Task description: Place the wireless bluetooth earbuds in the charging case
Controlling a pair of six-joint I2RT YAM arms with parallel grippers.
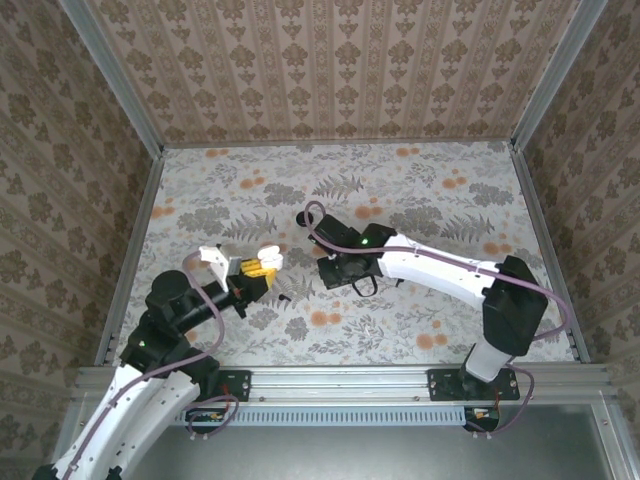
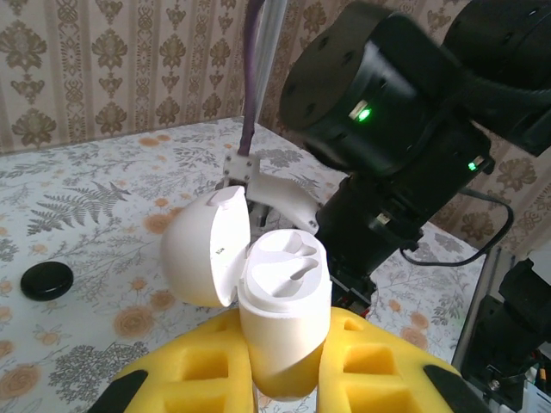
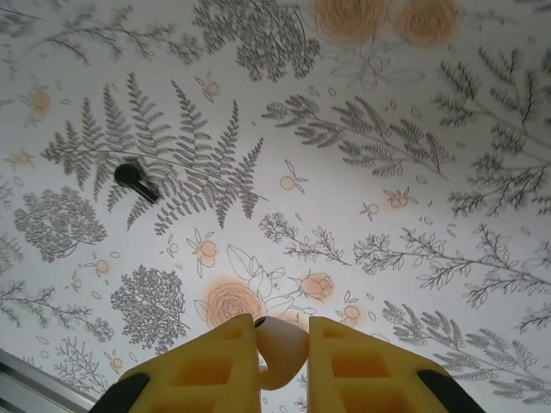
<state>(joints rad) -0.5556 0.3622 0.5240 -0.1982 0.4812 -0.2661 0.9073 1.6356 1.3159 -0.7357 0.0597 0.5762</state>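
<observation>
Left end effector (image 2: pixel 288 348) pinches open charging case (image 2: pixel 284 292), sockets empty; right end effector (image 3: pixel 282 334) pinches pale piece (image 3: pixel 280 351)

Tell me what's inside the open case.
The case holds two moulded slots, both empty. Their deep ends are shadowed, and the left gripper covers its base.

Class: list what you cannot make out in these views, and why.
- Right wrist view: the pale piece pinched in the right end effector; its yellow fingers and the bottom edge hide most of it.
- Right wrist view: the black earbud on the table; too small for detail.
- Left wrist view: the charging case base; the left end effector covers it.
</observation>
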